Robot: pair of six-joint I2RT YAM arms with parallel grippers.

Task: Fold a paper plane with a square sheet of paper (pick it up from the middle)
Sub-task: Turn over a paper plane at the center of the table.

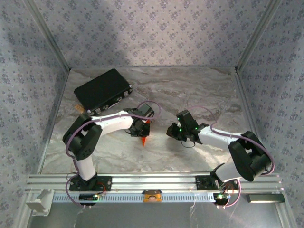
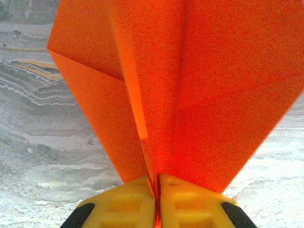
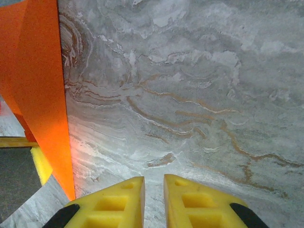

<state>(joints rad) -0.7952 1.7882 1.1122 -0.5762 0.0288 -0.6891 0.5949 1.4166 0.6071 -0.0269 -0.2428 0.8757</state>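
The paper plane (image 1: 144, 138) is a folded dart of bright orange paper, held roughly level just above the table near the middle. My left gripper (image 1: 142, 128) is shut on its centre fold. In the left wrist view the paper plane (image 2: 190, 85) fans out from between the yellow fingers, and the left gripper (image 2: 156, 192) pinches the layers tight. My right gripper (image 1: 171, 131) hovers a short way to the right of the plane. In the right wrist view the right gripper (image 3: 154, 194) stands slightly open over bare table, with the paper plane (image 3: 38, 95) at the left edge, apart from it.
A black case (image 1: 102, 90) lies at the back left of the marble table (image 1: 199, 90). Patterned walls close in the table on three sides. A metal rail (image 1: 152, 181) runs along the near edge.
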